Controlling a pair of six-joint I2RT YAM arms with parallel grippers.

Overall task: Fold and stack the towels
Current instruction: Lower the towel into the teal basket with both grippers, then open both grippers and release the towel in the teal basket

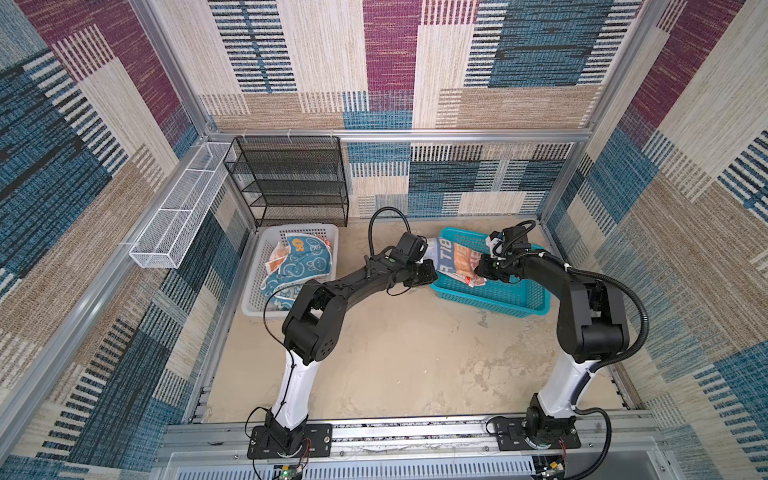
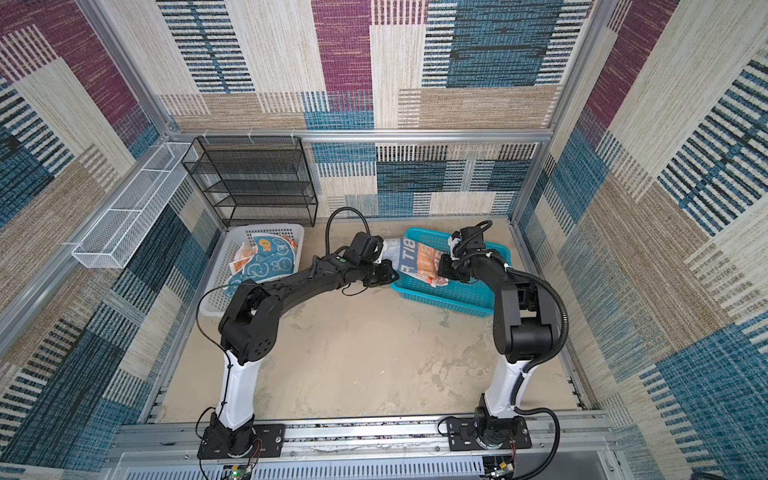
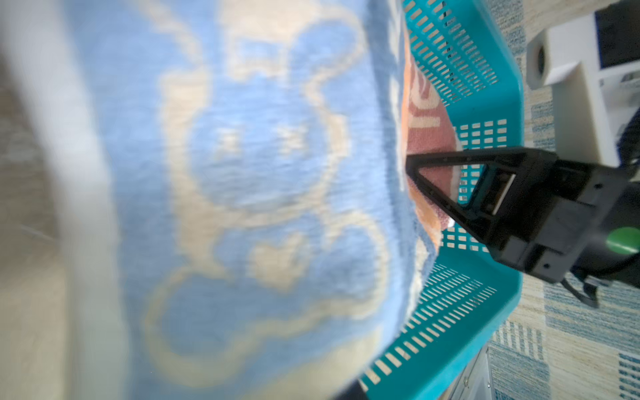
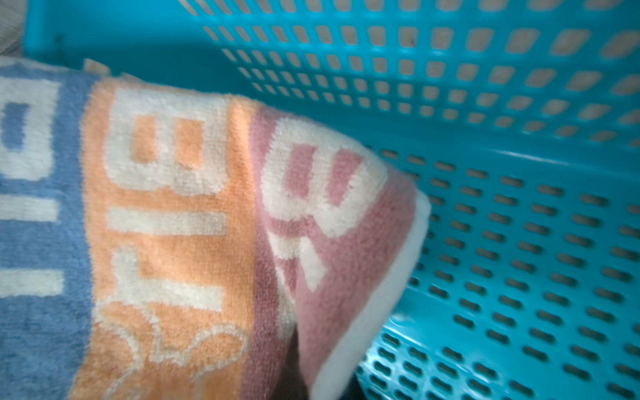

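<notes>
Lettered towel [image 1: 451, 259], in both top views, hung stretched between the 2 arms over the end of the teal basket [image 1: 511, 297] nearer the left arm. Its blue end was at the left gripper [image 1: 430, 274] and its red end at the right gripper [image 1: 478, 272]. The other 2 towels, the rabbit towel [image 1: 297, 270] and the orange towel [image 1: 277, 258], lay crumpled in the white basket [image 1: 255, 297].

In the left wrist view the blue block filled just over half the frame, close and blurred. That claw's own jaws were hidden, but it gripped the cloth. The right gripper [image 3: 410, 164] met the red edge there, clenched on the cloth.

In the right wrist view the terry sagged in a soft doubled layer above the basket floor. It looked light, limp and not slippery. I would pinch it at the corners or the white hem, through both layers, and keep it taut.
</notes>
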